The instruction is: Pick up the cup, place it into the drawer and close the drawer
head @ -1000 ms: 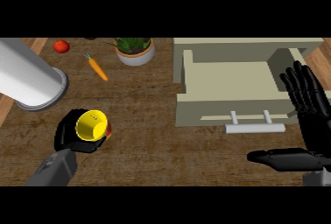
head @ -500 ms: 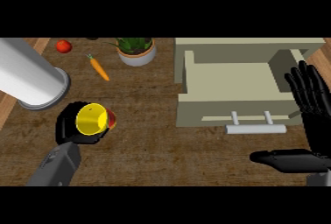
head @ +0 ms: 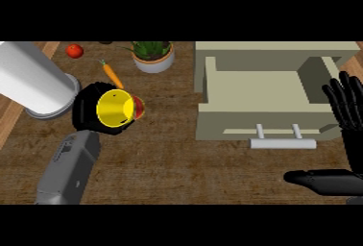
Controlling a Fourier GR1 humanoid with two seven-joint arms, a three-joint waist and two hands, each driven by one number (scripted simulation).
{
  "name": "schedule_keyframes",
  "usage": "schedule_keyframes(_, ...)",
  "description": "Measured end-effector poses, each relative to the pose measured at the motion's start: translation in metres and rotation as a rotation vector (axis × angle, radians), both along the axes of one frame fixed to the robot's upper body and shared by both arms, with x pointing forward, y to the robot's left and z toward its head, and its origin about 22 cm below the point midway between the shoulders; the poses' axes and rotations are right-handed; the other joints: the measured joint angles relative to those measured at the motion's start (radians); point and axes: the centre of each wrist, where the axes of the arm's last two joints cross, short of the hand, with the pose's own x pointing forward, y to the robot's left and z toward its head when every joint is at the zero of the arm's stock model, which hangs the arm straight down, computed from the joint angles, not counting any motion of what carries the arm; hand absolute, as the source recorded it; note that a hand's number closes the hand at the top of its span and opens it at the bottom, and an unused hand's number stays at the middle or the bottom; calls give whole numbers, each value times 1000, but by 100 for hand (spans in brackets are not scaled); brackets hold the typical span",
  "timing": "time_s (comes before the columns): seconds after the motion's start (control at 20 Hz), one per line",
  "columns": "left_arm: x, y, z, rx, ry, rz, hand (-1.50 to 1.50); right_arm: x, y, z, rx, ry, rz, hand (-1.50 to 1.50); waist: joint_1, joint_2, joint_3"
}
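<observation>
Holding the cup left of the open drawer

From the head view I see my left hand (head: 85, 104) with its fingers curled round the yellow cup (head: 115, 107), mouth tipped toward the camera. The cup sits over the tabletop (head: 177, 161), just beside a white cylinder (head: 32, 79) and well apart from the drawer (head: 269, 124), which stands pulled open at the right. I cannot tell whether the cup touches the tabletop. My right hand (head: 350, 117) rests at the right edge, fingers straight and upward, holding nothing. A carrot (head: 112, 75), a potted plant (head: 152, 55) and a tomato (head: 74, 50) lie further back.
</observation>
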Motion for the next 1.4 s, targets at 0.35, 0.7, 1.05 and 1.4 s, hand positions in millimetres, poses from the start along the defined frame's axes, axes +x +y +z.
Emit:
schedule_keyframes(0.35, 31, -58, 80, 65, -86, -82, 150, -1, 4, 1, -2, 6, -6, -150, 4, -2, 0)
schedule_keyframes(0.7, 47, -113, 155, 143, -94, -121, 150, 3, -7, -3, 1, 1, -5, -150, -6, 3, 0)
schedule_keyframes(1.05, 58, -168, 203, 205, -62, -110, 150, 6, -5, -4, 3, -5, 1, -150, -19, 7, 0)
schedule_keyframes(1.4, 68, -203, 215, 226, 29, -116, 150, 9, -5, -5, 2, -5, 14, -150, -31, 10, 0)
